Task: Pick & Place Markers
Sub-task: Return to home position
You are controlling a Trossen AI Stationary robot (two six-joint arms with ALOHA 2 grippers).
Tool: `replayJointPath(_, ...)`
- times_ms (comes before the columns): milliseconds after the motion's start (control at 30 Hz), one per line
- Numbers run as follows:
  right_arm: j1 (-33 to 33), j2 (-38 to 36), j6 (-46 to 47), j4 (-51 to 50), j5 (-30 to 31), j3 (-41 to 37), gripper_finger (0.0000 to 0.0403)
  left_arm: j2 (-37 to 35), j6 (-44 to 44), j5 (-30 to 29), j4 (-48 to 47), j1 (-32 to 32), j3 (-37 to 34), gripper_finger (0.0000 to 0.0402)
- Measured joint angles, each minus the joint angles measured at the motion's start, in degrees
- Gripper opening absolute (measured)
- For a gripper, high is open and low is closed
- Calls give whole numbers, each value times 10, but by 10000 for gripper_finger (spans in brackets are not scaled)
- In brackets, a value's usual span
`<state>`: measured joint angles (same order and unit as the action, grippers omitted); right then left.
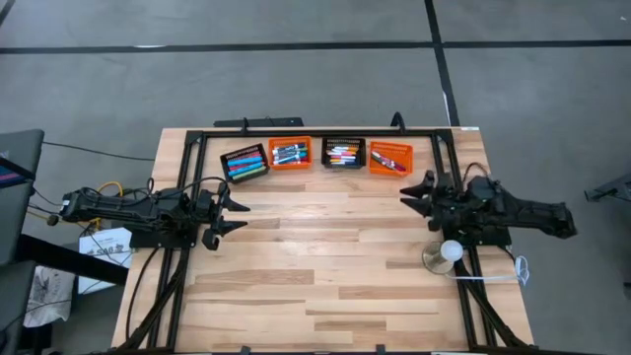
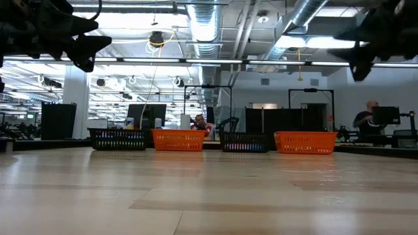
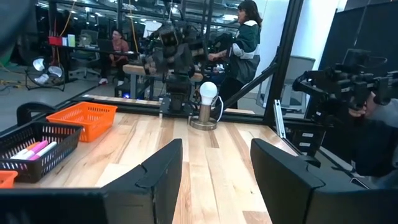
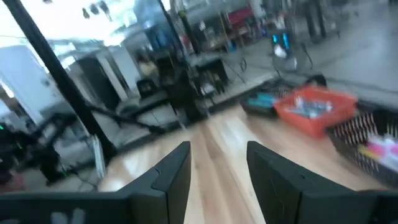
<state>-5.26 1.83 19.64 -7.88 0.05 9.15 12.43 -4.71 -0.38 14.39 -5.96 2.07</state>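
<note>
Markers lie in the four mesh baskets lined up along the table's far edge: a black basket [image 1: 245, 163], an orange one [image 1: 290, 154], a second black one [image 1: 343, 153] and a second orange one [image 1: 390, 159]. Pink markers [image 3: 36, 149] show in a black basket in the left wrist view. My left gripper [image 1: 232, 215] hovers open at the table's left side, pointing level toward the right, with nothing between its fingers [image 3: 163, 171]. My right gripper [image 1: 414, 194] hovers open at the right side, pointing left, also with nothing in it [image 4: 217, 171].
A light bulb on a round base [image 1: 446, 254] stands on the table near the right arm. A black metal frame [image 1: 197, 138] borders the table's back and sides. Bare wood [image 1: 325, 247] stretches between the two grippers. People [image 3: 245, 31] are in the room beyond.
</note>
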Motion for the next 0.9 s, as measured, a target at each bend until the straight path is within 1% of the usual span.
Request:
replayJointPath(100,0,2,-19,0,-1,-19,148,0,0,0,1,1,0,190)
replayJointPath(233,-2,-16,-59,3,-3,-33,151,0,18,0,1,1,0,190)
replayJointPath(467,-5,-17,-72,-1,-25,-50,151,2,31,0,-1,1,0,190)
replayJointPath(633,-5,-17,-87,78,-24,-83,148,3,49,0,3,3,0,190)
replayJointPath(800,-17,-17,-111,88,-27,-86,151,3,33,-8,10,48,0,190)
replayJointPath(833,-22,-17,-111,88,-27,-86,152,3,29,0,11,61,0,190)
replayJointPath(900,-32,-17,-111,88,-28,-86,153,-1,24,35,11,87,0,190)
